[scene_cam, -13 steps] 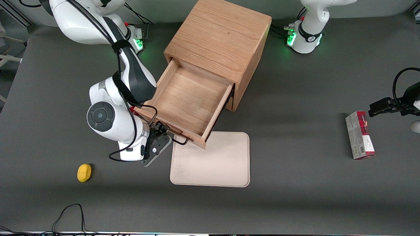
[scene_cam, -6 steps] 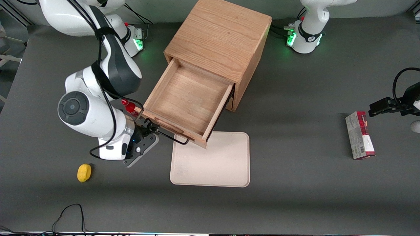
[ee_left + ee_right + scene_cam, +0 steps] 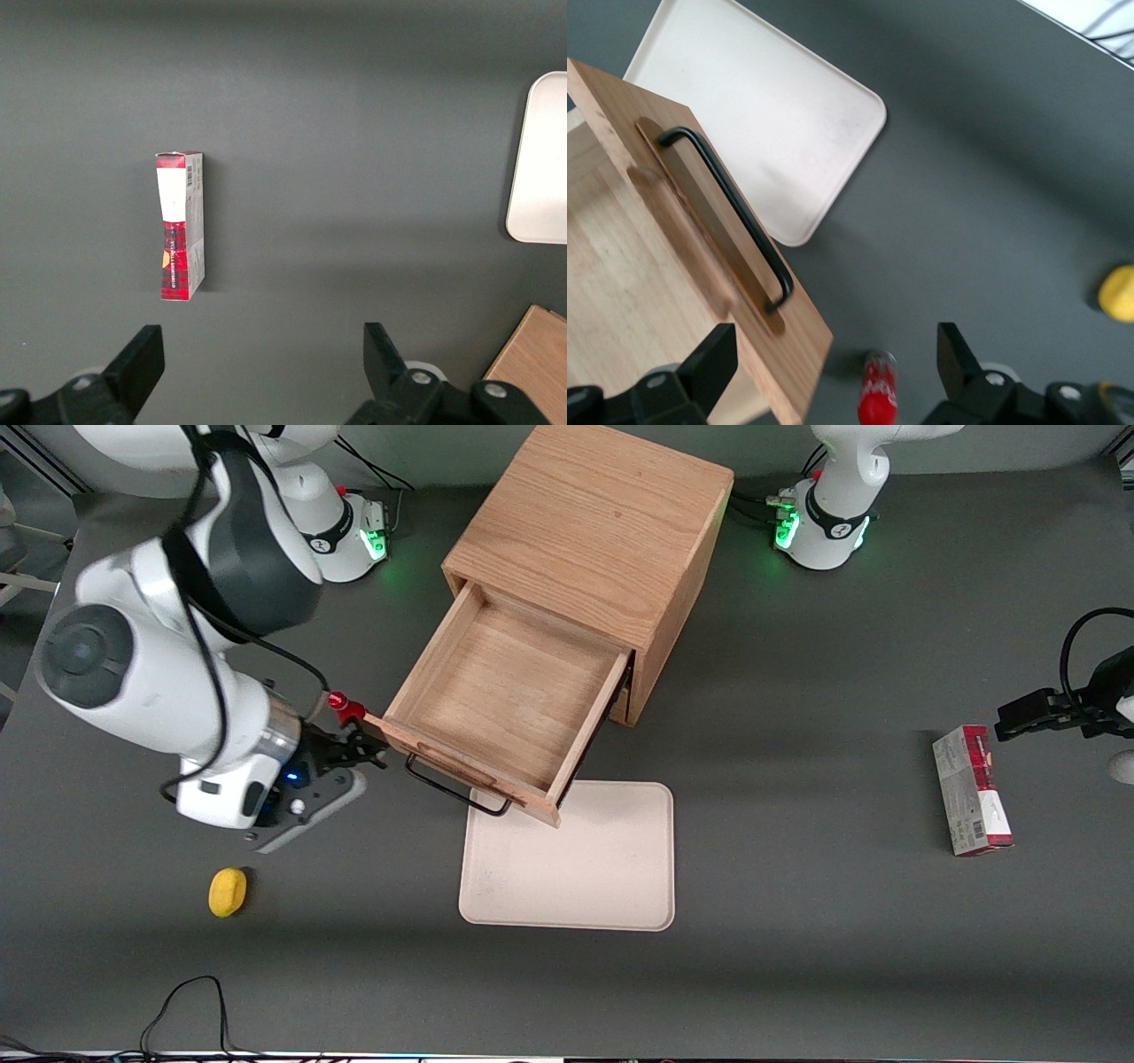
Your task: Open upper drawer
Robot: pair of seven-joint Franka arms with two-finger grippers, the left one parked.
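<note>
- Since a second ago we see the pincer (image 3: 354,755) has let go of the black handle (image 3: 456,786) and drawn away toward the working arm's end of the table (image 3: 797,957); the drawer itself has not shifted.
- The pincer now hangs with fingers spread and nothing between them, just beside the drawer's front corner — apart from the handle.
- The upper drawer (image 3: 514,691) stands pulled well out of the oak cabinet (image 3: 594,522), its front overhanging one edge of the cream tray (image 3: 576,868).
- We see only bare wood inside the drawer; the tray holds nothing either.
- We count one small yellow object (image 3: 228,891) nearer the front camera than the pincer, one red-capped item (image 3: 875,403) on the table near the drawer's corner, and one red and white box (image 3: 180,227) toward the parked arm's end.
</note>
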